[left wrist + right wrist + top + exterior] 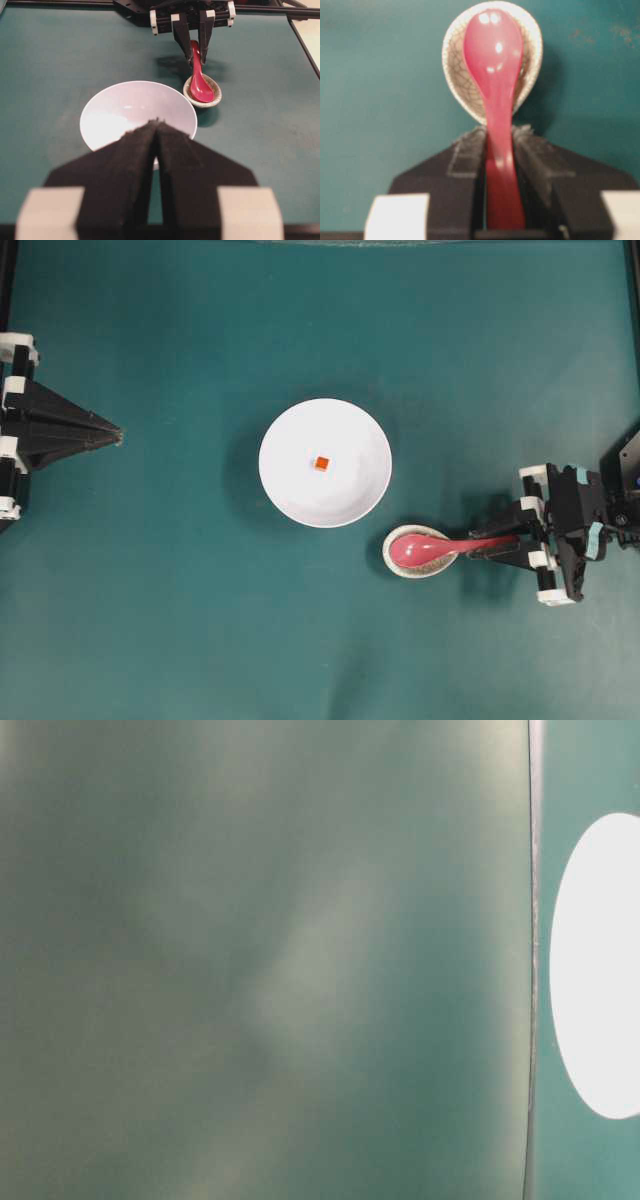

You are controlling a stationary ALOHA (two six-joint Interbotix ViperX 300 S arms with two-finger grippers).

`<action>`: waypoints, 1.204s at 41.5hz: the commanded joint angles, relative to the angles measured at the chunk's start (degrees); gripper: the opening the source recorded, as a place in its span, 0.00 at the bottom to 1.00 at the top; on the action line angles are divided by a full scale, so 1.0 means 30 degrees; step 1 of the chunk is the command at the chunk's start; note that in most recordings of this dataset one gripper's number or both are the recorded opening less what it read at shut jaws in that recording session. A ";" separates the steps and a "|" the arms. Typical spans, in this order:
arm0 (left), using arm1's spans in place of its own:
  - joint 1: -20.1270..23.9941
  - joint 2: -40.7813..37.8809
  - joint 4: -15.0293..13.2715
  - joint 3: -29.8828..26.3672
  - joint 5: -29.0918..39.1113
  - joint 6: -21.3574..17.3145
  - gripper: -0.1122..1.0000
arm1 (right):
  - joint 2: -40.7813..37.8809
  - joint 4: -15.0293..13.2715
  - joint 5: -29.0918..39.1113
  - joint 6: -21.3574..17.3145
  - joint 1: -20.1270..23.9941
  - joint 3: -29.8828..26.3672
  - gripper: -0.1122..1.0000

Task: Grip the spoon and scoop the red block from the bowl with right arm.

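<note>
The white bowl [345, 435] sits mid-table with the tiny red block [321, 463] at its centre. To its lower right, the pink-red spoon [430, 546] lies with its scoop in a small speckled dish [392, 558] and its handle pointing right. My right gripper [478, 545] has come in from the right edge. In the right wrist view its fingers [470, 150] press both sides of the spoon [495, 65] handle. My left gripper [118, 437] rests shut at the left edge, holding nothing. In the left wrist view it [157, 121] hides the block in the bowl [115, 110].
The speckled dish [452, 65] lies just below and right of the bowl, almost touching its rim. Green mat surrounds the dishes. The table-level view is a blurred green surface with a white oval shape [600, 970] at the right.
</note>
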State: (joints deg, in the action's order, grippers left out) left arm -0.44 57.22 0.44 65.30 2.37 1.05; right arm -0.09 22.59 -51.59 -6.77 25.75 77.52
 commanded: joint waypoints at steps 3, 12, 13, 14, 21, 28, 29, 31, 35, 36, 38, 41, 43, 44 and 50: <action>-0.0059 -0.0176 0.0029 -0.0527 -0.0088 0.0029 0.10 | 0.0117 0.0059 -0.0029 -0.0059 0.0059 -0.0205 0.31; -0.0059 -0.0176 0.0029 -0.0557 -0.0088 0.0029 0.10 | 0.0146 0.0264 0.0352 -0.0117 0.0059 -0.0293 0.33; -0.0059 -0.0176 0.0029 -0.0557 -0.0088 0.0029 0.10 | 0.0146 0.0264 0.0381 -0.0117 0.0059 -0.0322 0.34; -0.0059 -0.0176 0.0029 -0.0557 -0.0088 0.0029 0.10 | 0.0176 0.0264 0.0439 -0.0117 0.0059 -0.0352 0.36; -0.0029 -0.0176 0.0029 -0.0557 -0.0088 0.0029 0.10 | 0.0410 0.0293 0.0967 -0.0117 0.0059 -0.0381 0.49; -0.0059 -0.0176 0.0029 -0.0557 0.0264 0.0029 0.10 | 0.0586 0.0264 0.1172 0.0264 0.0059 -0.0352 0.55; -0.0029 -0.0176 0.0029 -0.0557 0.0293 0.0059 0.10 | 0.0586 0.0234 0.1172 0.0352 0.0059 -0.0352 0.55; -0.0059 -0.0146 0.0029 -0.0557 0.0322 0.0059 0.10 | 0.0586 0.0234 0.1172 0.0469 0.0088 -0.0352 0.55; -0.0029 -0.0146 0.0029 -0.0557 0.0322 0.0059 0.10 | 0.0586 0.0234 0.1172 0.0850 0.0059 -0.0381 0.55; -0.0059 -0.0146 0.0029 -0.0557 0.0322 0.0059 0.10 | 0.0586 0.0234 0.1172 0.0937 0.0059 -0.0410 0.55; -0.0059 -0.0146 0.0029 -0.0586 0.0322 0.0059 0.10 | 0.0586 0.0234 0.1143 0.0996 0.0059 -0.0381 0.55; -0.0059 -0.0146 0.0029 -0.0557 0.0322 0.0059 0.10 | 0.0586 0.0205 0.1113 0.1025 0.0059 -0.0352 0.55; -0.0059 -0.0146 0.0029 -0.0557 0.0322 0.0059 0.10 | 0.0586 0.0176 0.1113 0.1025 0.0059 -0.0352 0.55; -0.0029 -0.0146 0.0029 -0.0557 0.0322 0.0059 0.10 | 0.0586 0.0176 0.1113 0.1025 0.0059 -0.0293 0.55; -0.0059 -0.0146 0.0029 -0.0557 0.0322 0.0059 0.10 | 0.0586 0.0146 0.0791 0.1055 0.0059 -0.0205 0.55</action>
State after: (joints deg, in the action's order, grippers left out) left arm -0.44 57.22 0.35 65.30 3.60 1.14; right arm 0.79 23.20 -48.08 -3.69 25.75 77.08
